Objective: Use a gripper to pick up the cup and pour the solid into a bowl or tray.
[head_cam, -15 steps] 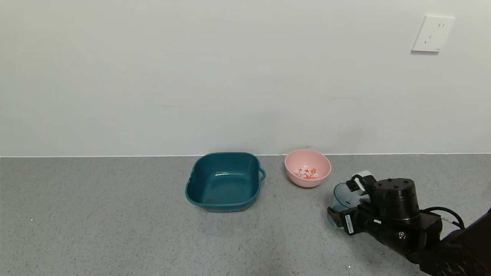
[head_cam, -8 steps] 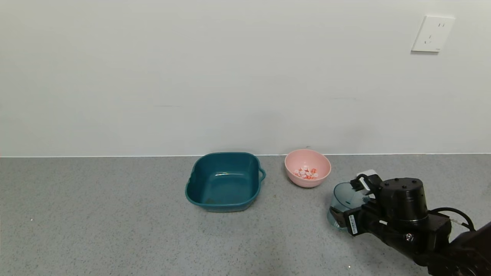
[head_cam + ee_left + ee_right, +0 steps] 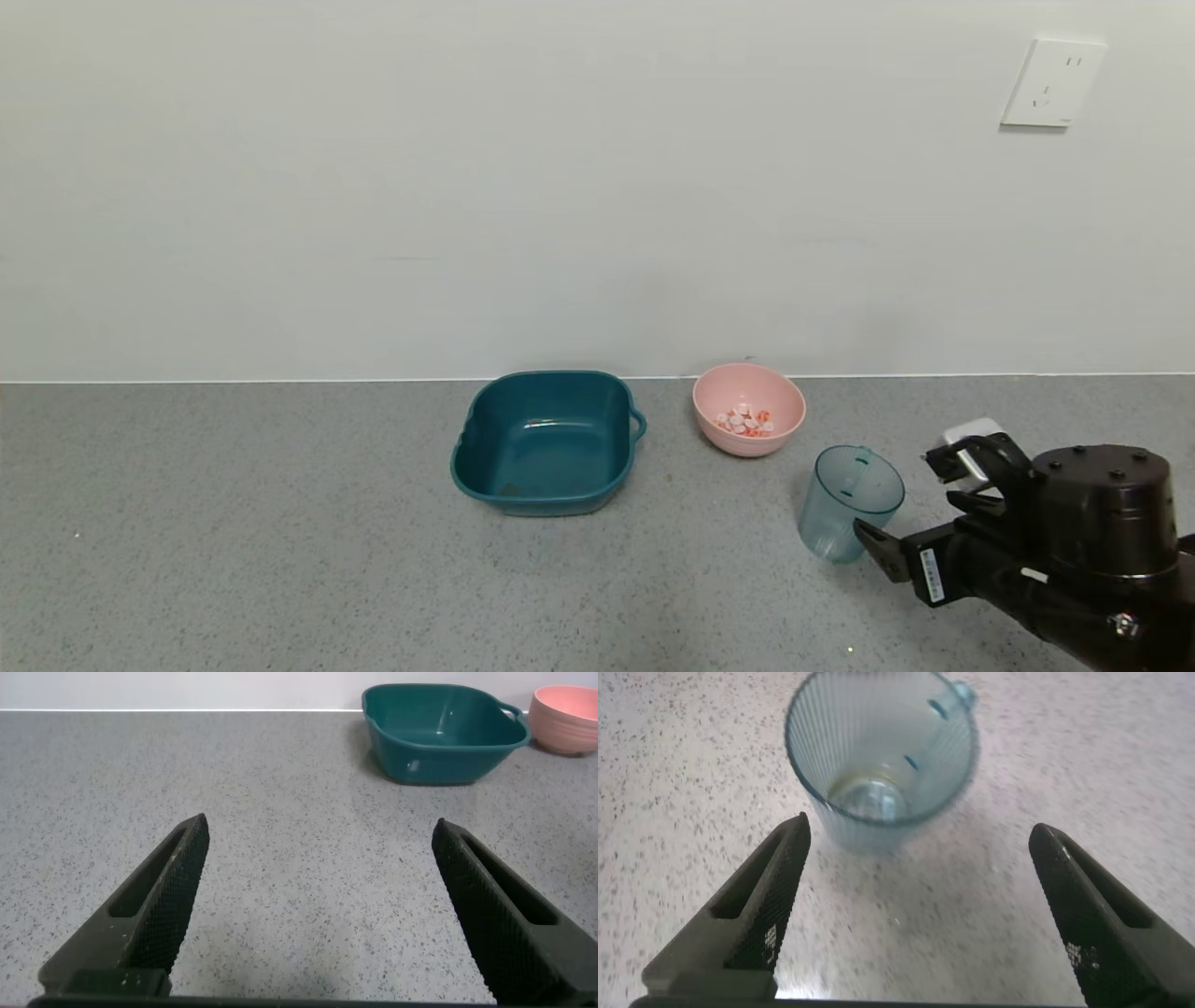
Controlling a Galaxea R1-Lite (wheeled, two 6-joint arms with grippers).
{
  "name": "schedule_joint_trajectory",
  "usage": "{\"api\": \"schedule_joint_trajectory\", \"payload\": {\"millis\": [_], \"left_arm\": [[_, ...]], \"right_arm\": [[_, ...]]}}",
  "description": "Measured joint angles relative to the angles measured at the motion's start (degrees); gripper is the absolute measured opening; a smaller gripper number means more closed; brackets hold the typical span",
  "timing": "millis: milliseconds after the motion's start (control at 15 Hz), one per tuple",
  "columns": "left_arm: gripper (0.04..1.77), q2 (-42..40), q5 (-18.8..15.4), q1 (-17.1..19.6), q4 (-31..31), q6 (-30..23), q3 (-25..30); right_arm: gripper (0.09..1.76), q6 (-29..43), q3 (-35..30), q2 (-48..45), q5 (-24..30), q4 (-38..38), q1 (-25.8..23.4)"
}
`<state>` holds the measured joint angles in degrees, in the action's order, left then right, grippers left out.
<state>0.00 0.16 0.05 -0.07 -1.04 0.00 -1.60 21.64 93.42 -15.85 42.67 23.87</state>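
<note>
Standing upright on the speckled grey stone-look desk (image 3: 280, 560): transparent blue-green cup (image 3: 848, 502), ribbed vertically on its lower part, smooth near the rim, small tab at the edge, nothing inside. Just beside it, on the right: right pincer (image 3: 920, 509), matte black, fingers spread wide, clear of the cup; textured inner pads (image 3: 771, 919) visible in the wrist view. Near the cup, toward the wall: round pale pink bowl (image 3: 749, 408), holding small pink, orange-red and white chunks (image 3: 744, 420). Left of the bowl: glossy dark teal square tub (image 3: 546, 441) with rounded corners and a handle. Left pincer (image 3: 322, 905) parked over bare desk, fingers wide apart.
</note>
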Motion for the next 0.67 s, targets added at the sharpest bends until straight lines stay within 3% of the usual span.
{"api": "schedule_joint_trajectory", "payload": {"millis": [467, 667], "left_arm": [[1.72, 0.0, 0.0, 0.0, 0.0, 0.0, 0.0], [1.72, 0.0, 0.0, 0.0, 0.0, 0.0, 0.0]], "right_arm": [[1.7, 0.1, -9.9, -16.4, -0.1, -1.8, -1.5], [1.7, 0.2, -13.0, -24.2, -2.3, -6.8, -1.4]]}}
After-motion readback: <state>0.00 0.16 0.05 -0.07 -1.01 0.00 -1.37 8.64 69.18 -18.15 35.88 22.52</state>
